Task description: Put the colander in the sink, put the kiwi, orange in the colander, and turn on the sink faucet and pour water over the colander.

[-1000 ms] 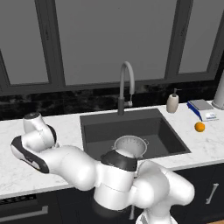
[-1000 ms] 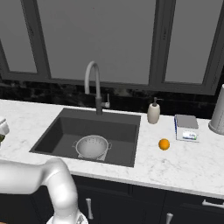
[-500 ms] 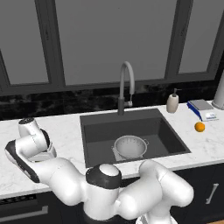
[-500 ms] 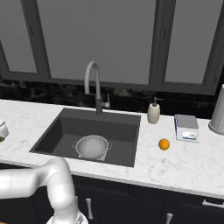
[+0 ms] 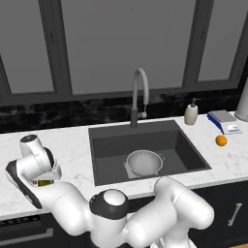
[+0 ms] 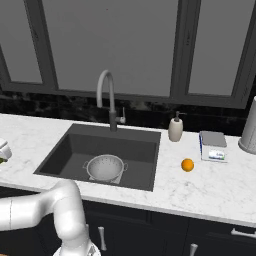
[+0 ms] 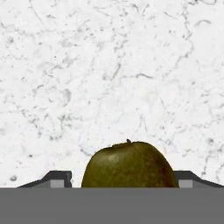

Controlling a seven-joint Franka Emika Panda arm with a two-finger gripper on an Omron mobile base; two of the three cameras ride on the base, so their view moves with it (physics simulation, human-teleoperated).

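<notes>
The olive-brown kiwi (image 7: 129, 166) lies on the white marble counter, left of the sink (image 5: 111, 145). My gripper (image 7: 122, 179) is lowered over it, open, with one fingertip (image 7: 57, 178) on each side and a small gap on the left. In the left base view the hand is at the counter's left end, with the kiwi (image 5: 44, 182) just showing under it. The silvery colander (image 5: 144, 162) (image 6: 105, 167) stands upright in the sink (image 6: 65, 150). The orange (image 5: 221, 140) (image 6: 187, 164) rests on the counter right of the sink. The faucet (image 5: 139, 92) (image 6: 106, 95) arches over the basin's back edge.
A beige soap dispenser (image 5: 191, 114) (image 6: 175, 130) stands behind the sink's right corner. A flat blue-and-grey box (image 5: 224, 121) (image 6: 212, 145) lies beyond the orange. A grey cylinder (image 6: 248, 130) stands at the far right. My arm spans the counter's front edge.
My hand has dropped lower at the counter's left end, down around the kiwi, and the arm's elbow has swung forward. The colander, orange and faucet have not moved.
</notes>
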